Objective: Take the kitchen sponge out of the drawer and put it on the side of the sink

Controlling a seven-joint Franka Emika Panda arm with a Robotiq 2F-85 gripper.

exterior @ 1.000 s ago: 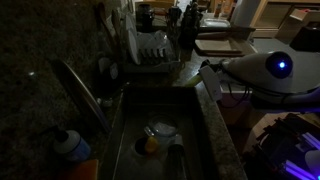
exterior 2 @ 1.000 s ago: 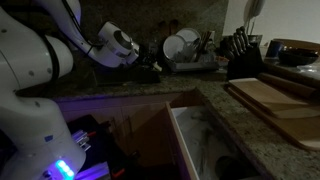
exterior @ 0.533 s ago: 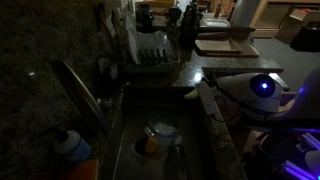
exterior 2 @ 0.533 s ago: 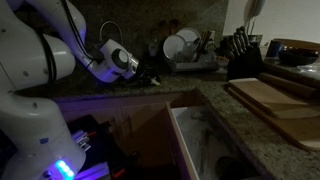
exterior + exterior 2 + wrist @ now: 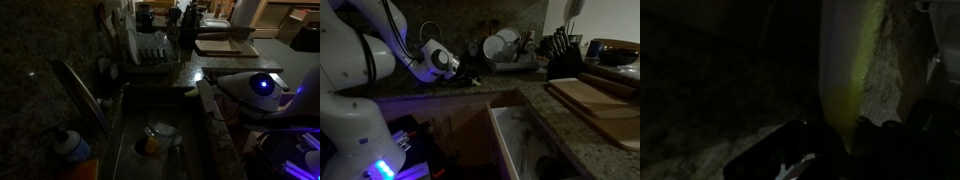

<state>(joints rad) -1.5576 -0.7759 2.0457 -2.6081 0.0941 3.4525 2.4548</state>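
The scene is dark. In the wrist view the pale yellow-green kitchen sponge [image 5: 845, 60] stands out from my gripper [image 5: 845, 135], whose dark fingers are shut on its lower end, over speckled granite. In both exterior views the gripper [image 5: 192, 92] [image 5: 472, 74] hangs low at the sink's granite rim [image 5: 215, 135], beside the deep dark sink [image 5: 125, 125]. The sponge shows as a small yellow-green patch in those views. The drawer [image 5: 505, 135] stands pulled open below the counter, its pale inside showing.
A white dish [image 5: 162, 130] and a rounder orange-yellow object [image 5: 149, 145] lie in the basin. A dish rack with plates [image 5: 150, 50] [image 5: 505, 48] stands behind the sink. A faucet [image 5: 80, 90] and a bottle [image 5: 70, 145] are on the far rim. Cutting boards [image 5: 595, 100] and a knife block [image 5: 563, 55] sit on the counter.
Over the last second the arm came down and swung the gripper with the sponge to the sink rim. In the last half second nothing has visibly moved.
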